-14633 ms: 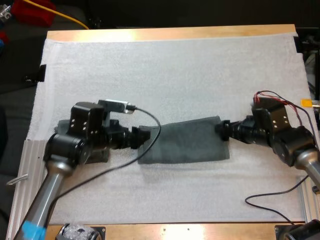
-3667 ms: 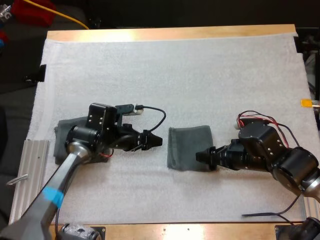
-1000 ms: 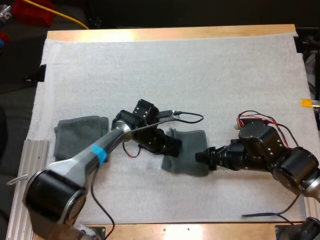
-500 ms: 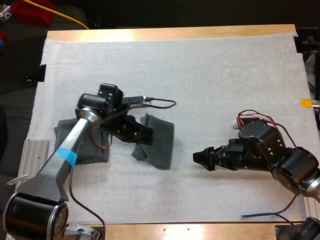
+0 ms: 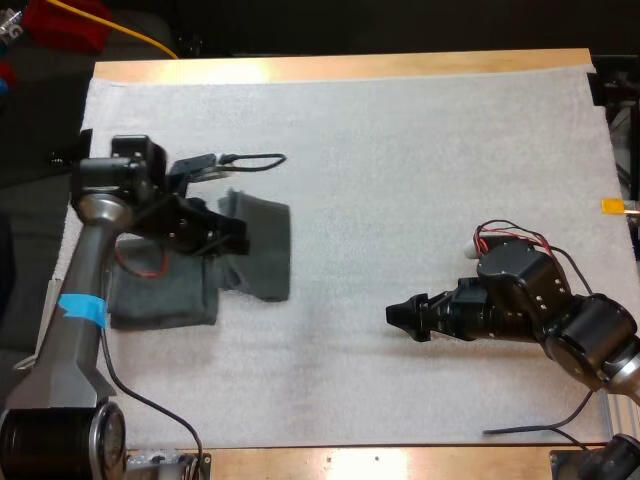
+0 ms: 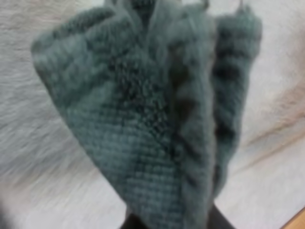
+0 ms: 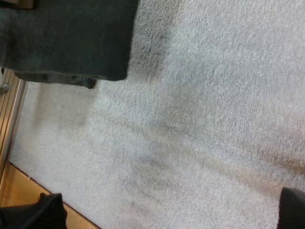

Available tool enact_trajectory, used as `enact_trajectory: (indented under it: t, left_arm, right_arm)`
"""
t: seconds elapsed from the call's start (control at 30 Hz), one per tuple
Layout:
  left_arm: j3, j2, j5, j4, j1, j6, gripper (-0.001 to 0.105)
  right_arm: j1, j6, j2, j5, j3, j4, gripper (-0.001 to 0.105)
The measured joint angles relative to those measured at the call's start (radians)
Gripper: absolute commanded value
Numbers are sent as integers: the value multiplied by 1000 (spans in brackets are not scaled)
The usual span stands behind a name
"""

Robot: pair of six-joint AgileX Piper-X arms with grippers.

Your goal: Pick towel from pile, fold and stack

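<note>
Between the jaws of the left gripper (image 5: 228,240) sits the folded towel (image 5: 262,245), clamped from both sides. Most of the cloth bunches out ahead of the fingertips, and the left wrist view shows it hanging in loose pleats rather than lying flat.

Behind and below those jaws, under the wrist, lies the flat towel (image 5: 165,298) that I'd call the start of the stack. The held one reaches about to its near edge, but I can't tell if they actually touch.

My read is that folding is done and this is the carry-to-stack step. The next move needs the jaws pulled back over the flat towel, lowered so the folds don't spring open, and corners lined up before release.

Right gripper (image 5: 398,315) sits well apart from the left jaws, high over the white mat (image 5: 400,150), with its fingers spread and nothing between them.

Room-wise, there's loads of bare mat ahead of both sets of jaws. The tight side is behind the left jaws, where the mat's edge and a metal rail (image 7: 6,124) run just past the flat towel, so overshooting that way looks like the risk.
</note>
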Motion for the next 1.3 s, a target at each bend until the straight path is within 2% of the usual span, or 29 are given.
enact_trajectory:
  t: [0.13,0.23,0.37,0.7,0.97,1.13,1.3]
  left_arm:
    - [0,0,-66,66,60,41,0]
    - [0,0,-82,90,100,47,0]
    - [0,0,-94,93,137,51,0]
    - [0,0,-228,88,198,59,0]
    - [0,0,-243,29,212,59,0]
    - [0,0,-340,17,212,60,0]
    - [0,0,-392,15,212,66,0]
  right_arm:
    - [0,0,0,-5,0,0,85]
    - [0,0,0,-20,0,0,85]
    - [0,0,0,-24,0,0,85]
    - [0,0,0,-30,0,0,85]
    - [4,0,0,-38,0,0,85]
    - [4,0,0,-39,0,0,85]
    - [4,0,0,-39,0,0,85]
